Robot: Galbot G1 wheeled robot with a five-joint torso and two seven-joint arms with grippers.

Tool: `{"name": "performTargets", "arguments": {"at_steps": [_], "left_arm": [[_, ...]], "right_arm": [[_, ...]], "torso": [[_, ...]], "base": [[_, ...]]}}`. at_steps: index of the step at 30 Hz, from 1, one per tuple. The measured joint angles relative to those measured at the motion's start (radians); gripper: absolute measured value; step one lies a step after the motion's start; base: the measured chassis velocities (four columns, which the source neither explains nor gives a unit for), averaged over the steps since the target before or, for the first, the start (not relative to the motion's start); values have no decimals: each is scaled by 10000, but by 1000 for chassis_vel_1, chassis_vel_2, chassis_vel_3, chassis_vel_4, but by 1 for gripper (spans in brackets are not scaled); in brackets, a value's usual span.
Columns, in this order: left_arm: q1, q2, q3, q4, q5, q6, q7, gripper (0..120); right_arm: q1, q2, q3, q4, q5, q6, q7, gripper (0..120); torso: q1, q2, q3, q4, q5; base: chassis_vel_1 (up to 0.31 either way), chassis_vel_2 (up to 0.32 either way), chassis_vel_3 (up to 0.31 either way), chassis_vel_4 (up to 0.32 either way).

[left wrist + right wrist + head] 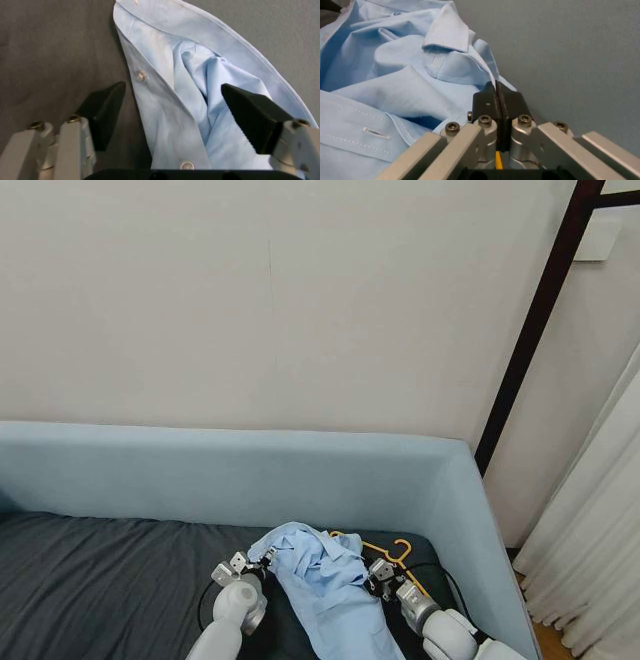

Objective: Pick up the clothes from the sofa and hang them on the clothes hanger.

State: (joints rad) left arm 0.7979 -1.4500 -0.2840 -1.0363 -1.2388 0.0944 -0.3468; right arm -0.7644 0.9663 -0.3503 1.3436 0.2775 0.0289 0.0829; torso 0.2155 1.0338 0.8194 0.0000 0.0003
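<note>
- We see the shirt [325, 590] lying crumpled on the dark seat cushion [100, 580] of the sofa [300, 470], near its right end. An orange hanger [398, 552] pokes out just beside it.
- Our left gripper [172, 112] hovers low over the shirt's button strip. Its fingers are spread wide, one over the dark cushion and one over the cloth, and they grip nothing.
- Our right gripper [497, 97] sits at the shirt's other side, by the collar. Its fingers are pressed together on a thin edge of the shirt. An orange sliver shows between the finger bases, likely the hanger, but we cannot tell whether that is clamped too.
- We judge this to be the pick-up step. One side looks secured, the other is not yet gripped, and the shirt rests fully on the sofa.
- The next move calls for the left fingers to come down around a fold of the button strip and close on cloth rather than cushion.
- The dark pole [530, 330] standing past the sofa's right end looks like the rack. It is well apart, so we expect a lift and a carry to the right.
</note>
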Motion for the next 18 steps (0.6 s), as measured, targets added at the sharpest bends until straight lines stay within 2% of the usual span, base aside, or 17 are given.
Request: {"name": "performTargets", "arguments": {"at_steps": [3, 8, 9, 10, 13, 14, 17, 18], "left_arm": [[-151, -53, -12, 306, 88, -60, 45, 68], [-587, -51, 33, 1117, 263, -186, 150, 48], [-616, -52, 37, 1172, 286, -195, 153, 43], [-616, -52, 37, 1172, 286, -195, 153, 43], [-615, -76, 28, 1244, 393, -232, 171, 27], [-615, -76, 28, 1244, 393, -232, 171, 27], [-554, -109, -26, 1250, 456, -296, 191, 15], [-554, -109, -26, 1250, 456, -296, 191, 15]], "right_arm": [[25, -38, -26, -34, 0, 19, -1, 0], [59, -116, -45, -38, 40, 38, -6, 0], [62, -116, -46, -30, 49, 38, -6, 0], [62, -116, -46, -30, 49, 38, -6, 0], [66, -114, -43, -3, 67, 38, -2, 0], [66, -114, -43, -3, 67, 38, -2, 0], [35, -151, -17, 33, 81, 39, 4, 0], [35, -151, -17, 33, 81, 39, 4, 0]], "torso": [[0, 0, 0, 0, 0], [0, 0, 0, 0, 1], [1, 0, 0, 0, 1], [1, 0, 0, 0, 1], [0, 0, 0, 0, 1], [0, 0, 0, 0, 1], [0, 0, 0, 1, 0], [0, 0, 0, 1, 0]], "base": [[0, 0, 0, 0], [0, 0, 0, 0], [0, 0, 0, 0], [0, 0, 0, 0], [0, 0, 0, 0], [0, 0, 0, 0], [0, 0, 0, 0], [0, 0, 0, 0]]}}
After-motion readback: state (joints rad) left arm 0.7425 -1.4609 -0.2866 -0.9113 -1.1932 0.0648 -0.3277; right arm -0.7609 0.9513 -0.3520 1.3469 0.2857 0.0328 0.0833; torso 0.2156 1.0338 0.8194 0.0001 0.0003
